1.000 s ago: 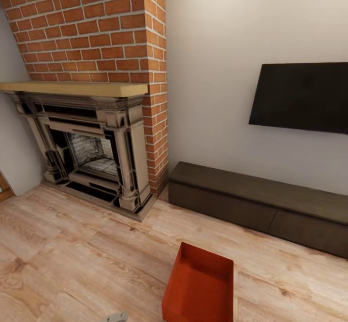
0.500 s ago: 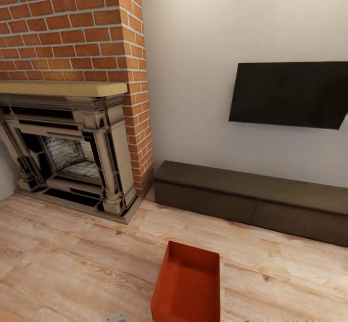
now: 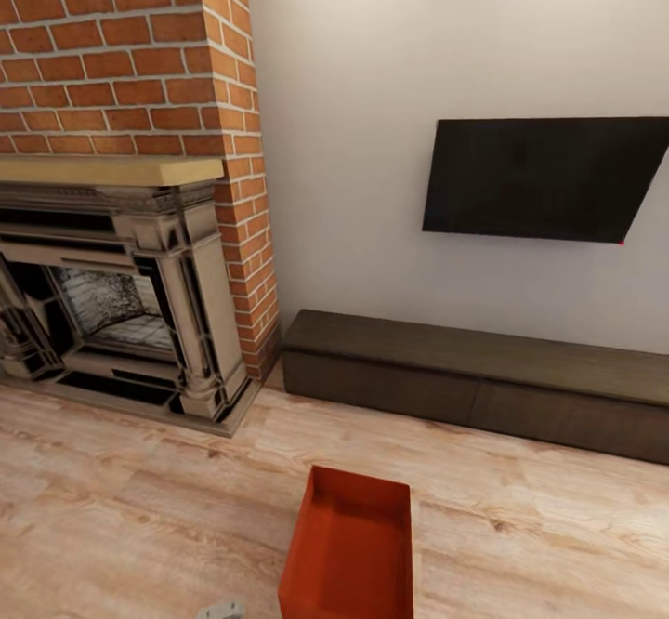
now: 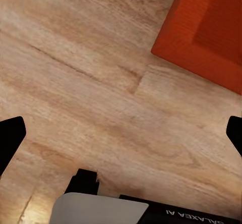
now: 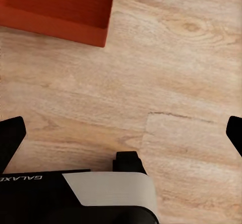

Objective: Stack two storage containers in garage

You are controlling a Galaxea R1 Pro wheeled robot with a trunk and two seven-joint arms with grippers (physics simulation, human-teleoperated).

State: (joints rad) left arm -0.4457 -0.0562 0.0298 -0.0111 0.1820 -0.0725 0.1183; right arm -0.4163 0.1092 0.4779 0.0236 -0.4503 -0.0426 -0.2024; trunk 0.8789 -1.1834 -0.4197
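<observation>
**Camera swings right past the fireplace; one bin on the living-room floor**

Since a second ago the whole head view has slid leftward, which is the camera turning right, not the furniture shifting: the fireplace now runs off the left edge and the TV sits nearer the middle.

At far left stands the red-brick fireplace [image 3: 111, 229], with a pale wooden mantel [image 3: 102, 171] over a pale grey ornate surround with black trim. Right of it is a plain white wall [image 3: 400, 61]. A black wall TV [image 3: 544, 178] hangs on that wall, and below it a long, low dark-wood bench [image 3: 474, 382] sits against the wall, its top bare.

On the light wood-plank floor [image 3: 121, 517], in front of the bench's left end and well apart from it, lies one orange-red storage container [image 3: 353, 549], open-topped, its near end cut off by the bottom edge of the view. Just left of it at the bottom edge a small grey piece of the robot [image 3: 219, 611] peeks in.

In the left wrist view the left gripper [image 4: 121, 135] hangs over bare planks with its jaws spread wide, the two dark fingertips [image 4: 10, 138] at opposite edges of the picture and nothing between them; a corner of the container [image 4: 201, 32] lies nearby on the floor. In the right wrist view the right gripper [image 5: 121, 138] is likewise spread wide and empty above the planks, with a corner of an orange-red container [image 5: 60, 7] close by.
</observation>
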